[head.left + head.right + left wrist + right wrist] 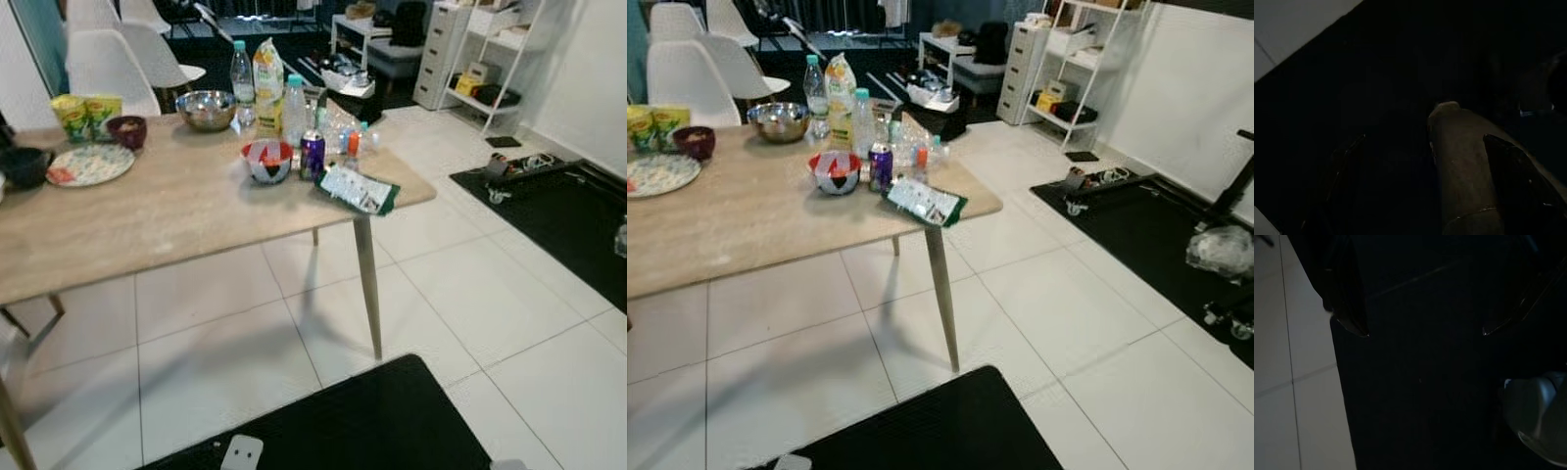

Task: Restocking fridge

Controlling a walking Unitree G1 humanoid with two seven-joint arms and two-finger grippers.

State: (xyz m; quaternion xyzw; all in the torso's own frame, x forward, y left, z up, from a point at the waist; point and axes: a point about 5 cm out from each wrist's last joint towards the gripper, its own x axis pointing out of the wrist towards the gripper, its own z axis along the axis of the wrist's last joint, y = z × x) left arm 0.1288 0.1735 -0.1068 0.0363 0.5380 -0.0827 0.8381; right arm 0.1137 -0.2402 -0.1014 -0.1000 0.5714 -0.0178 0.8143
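Observation:
A wooden table (147,215) stands ahead to the left. At its far right corner are clustered two clear water bottles (242,73), a yellow juice carton (267,73), a purple can (313,155), a small orange-capped bottle (353,147), a red bowl (266,160) and a flat green packet (357,190) that overhangs the edge. A metal bowl (206,109) sits to their left. My left gripper (1430,166) hangs open in the dark beside a rounded brownish shape. My right gripper (1425,330) hangs open over a black mat, with nothing between its fingers.
A patterned plate (90,164), a dark bowl (127,130) and yellow-green boxes (86,115) lie on the table's left. White chairs (108,64) stand behind it. A black mat (372,421) lies at my feet, another (568,215) to the right. Drawers (441,49) and shelves stand at the back.

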